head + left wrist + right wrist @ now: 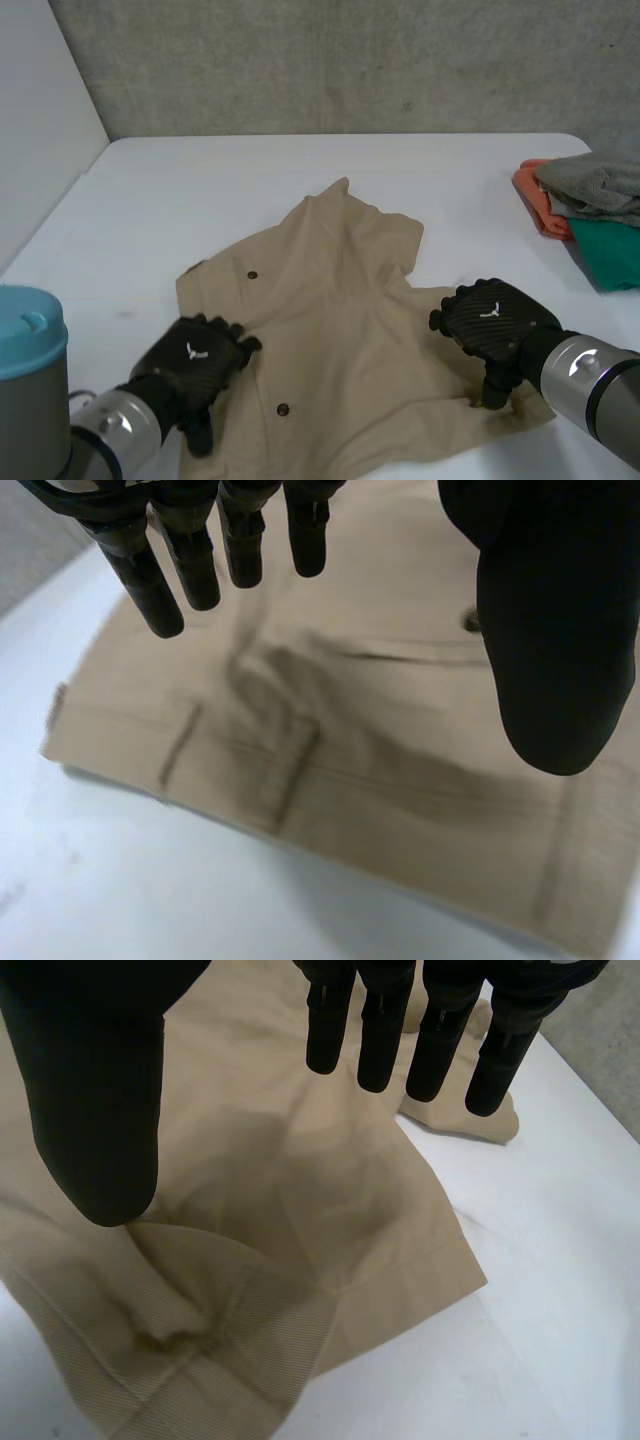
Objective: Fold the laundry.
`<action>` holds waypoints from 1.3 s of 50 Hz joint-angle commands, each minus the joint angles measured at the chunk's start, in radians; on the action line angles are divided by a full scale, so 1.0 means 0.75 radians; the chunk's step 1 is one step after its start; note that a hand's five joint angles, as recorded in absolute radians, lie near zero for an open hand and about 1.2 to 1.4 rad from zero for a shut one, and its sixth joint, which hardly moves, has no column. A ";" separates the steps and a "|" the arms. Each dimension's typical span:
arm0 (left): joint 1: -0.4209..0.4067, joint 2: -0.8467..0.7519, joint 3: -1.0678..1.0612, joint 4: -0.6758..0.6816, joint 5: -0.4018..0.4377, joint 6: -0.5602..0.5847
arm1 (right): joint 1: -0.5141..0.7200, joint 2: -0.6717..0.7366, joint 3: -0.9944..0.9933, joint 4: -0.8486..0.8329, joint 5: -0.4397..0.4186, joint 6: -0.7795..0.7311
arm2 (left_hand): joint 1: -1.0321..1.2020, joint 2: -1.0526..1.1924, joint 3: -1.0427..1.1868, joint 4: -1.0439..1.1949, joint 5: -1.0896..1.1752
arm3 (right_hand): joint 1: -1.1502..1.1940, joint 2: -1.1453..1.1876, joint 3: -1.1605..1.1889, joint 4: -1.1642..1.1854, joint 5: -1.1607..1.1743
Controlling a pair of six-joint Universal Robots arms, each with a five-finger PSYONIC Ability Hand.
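Observation:
A beige garment [340, 330] with dark buttons lies loosely spread and creased in the middle of the white table [200, 190]. My left hand [195, 365] hovers over its near left edge, fingers [200, 560] straight and thumb apart, holding nothing; a pocket seam of the garment [380, 740] lies under the palm. My right hand [495, 325] is over the garment's near right edge, fingers [385, 1030] straight. Its thumb [95, 1090] points down at a raised fold of the garment [300, 1200].
A pile of folded clothes [590, 210] in orange, grey and green sits at the table's right edge. A grey joint of my left arm with a teal cap shows at the near left. Walls run behind the table and along its left side.

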 commanded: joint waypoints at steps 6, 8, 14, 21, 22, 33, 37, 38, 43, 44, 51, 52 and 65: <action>-0.037 0.031 -0.193 0.044 -0.006 0.002 | -0.027 0.006 -0.011 -0.029 -0.005 0.012 | 0.058 0.044 0.038 0.049 0.018 | 0.048 0.069 0.052 0.047 0.035; -0.043 0.031 -0.210 0.075 -0.008 0.002 | -0.027 0.008 -0.011 -0.037 -0.005 0.018 | 0.097 0.083 0.077 0.088 0.057 | 0.048 0.069 0.052 0.047 0.034; -0.059 0.006 -0.244 0.195 -0.035 0.002 | -0.024 0.008 -0.005 -0.046 -0.007 0.030 | 0.226 0.212 0.206 0.217 0.187 | 0.048 0.069 0.052 0.047 0.034; -0.112 -0.057 -0.244 0.279 -0.082 0.004 | -0.027 0.000 0.001 -0.054 -0.013 0.051 | 0.375 0.361 0.355 0.366 0.335 | 0.048 0.069 0.052 0.047 0.034; -0.120 -0.061 -0.246 0.283 -0.088 0.004 | -0.029 -0.002 0.001 -0.056 -0.015 0.053 | 0.383 0.369 0.363 0.374 0.343 | 0.048 0.069 0.052 0.047 0.034; -0.137 -0.102 -0.255 0.384 -0.166 0.004 | -0.053 -0.019 0.022 -0.068 -0.025 0.049 | 1.301 1.287 1.281 1.292 1.261 | 0.052 0.073 0.056 0.050 0.038; -0.096 -0.092 -0.240 0.473 -0.247 0.002 | -0.053 -0.033 0.030 -0.080 -0.027 0.049 | 1.604 1.590 1.584 1.595 1.564 | 0.052 0.073 0.056 0.050 0.038; -0.082 -0.088 -0.234 0.494 -0.272 0.004 | -0.053 -0.035 0.030 -0.082 -0.027 0.049 | 1.604 1.590 1.584 1.595 1.564 | 0.052 0.073 0.056 0.050 0.038; 0.063 0.004 -0.140 0.655 -0.352 0.020 | -0.049 -0.061 0.032 -0.087 -0.029 0.049 | 1.604 1.590 1.584 1.595 1.564 | 0.052 0.073 0.056 0.050 0.038; 0.102 0.018 -0.122 0.676 -0.350 0.029 | -0.049 -0.066 0.034 -0.087 -0.029 0.049 | 1.604 1.590 1.584 1.595 1.564 | 0.052 0.073 0.056 0.050 0.038; 0.383 0.078 0.172 0.887 -0.244 0.082 | -0.037 -0.086 0.014 -0.093 -0.029 0.055 | 1.604 1.590 1.584 1.595 1.564 | 0.052 0.073 0.056 0.050 0.038; 0.381 0.078 0.217 0.911 -0.227 0.080 | -0.037 -0.086 0.009 -0.095 -0.029 0.055 | 1.604 1.590 1.584 1.595 1.564 | 0.052 0.073 0.056 0.050 0.038; -0.128 -0.192 0.619 1.073 -0.023 -0.149 | -0.053 -0.082 -0.025 -0.138 -0.029 0.188 | 1.604 1.590 1.584 1.595 1.564 | 0.048 0.069 0.052 0.047 0.034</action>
